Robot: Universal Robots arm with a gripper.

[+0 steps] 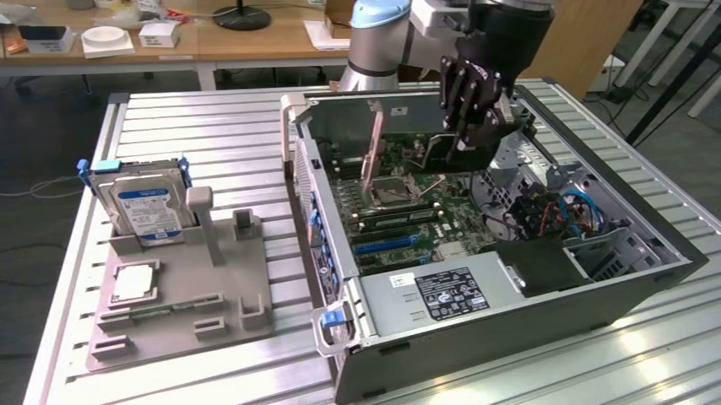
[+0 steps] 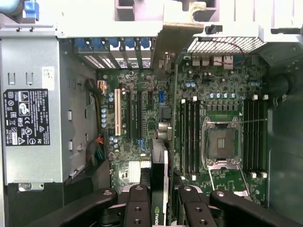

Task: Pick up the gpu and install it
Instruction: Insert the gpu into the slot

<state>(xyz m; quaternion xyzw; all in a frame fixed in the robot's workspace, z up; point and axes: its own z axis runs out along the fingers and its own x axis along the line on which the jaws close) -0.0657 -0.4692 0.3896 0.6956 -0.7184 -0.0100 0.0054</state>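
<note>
1. The gpu (image 2: 160,165) is held in the gripper (image 2: 163,203). In my wrist view it shows edge-on as a thin dark card with a green logo strip close to the grip.
2. The gripper is clamped on the gpu. The black fingers (image 2: 137,208) press on both of its faces, and the card stands on edge between them.
3. Gripper and card are inside the open computer case (image 1: 631,283), over the motherboard (image 2: 222,85). I can't tell whether the card's lower edge touches the board.
4. Straight under the grip is a strip of board, with the card slots (image 2: 117,116) just to one side of the gripper and the memory sticks (image 2: 187,137) just to the other.
5. The processor socket (image 2: 220,142), with its metal frame, sits past the memory sticks, near the gripper but not under it.
6. The power supply (image 2: 28,123), a grey box with a black label, is beyond the card slots and further from the gripper than the socket.
7. Outside the case, a hard drive (image 1: 147,207) with a blue-white label stands upright in a grey holder (image 1: 181,295). The holder rests on the slatted metal table (image 1: 203,126), well apart from the gripper, toward the exterior view's left.
</note>
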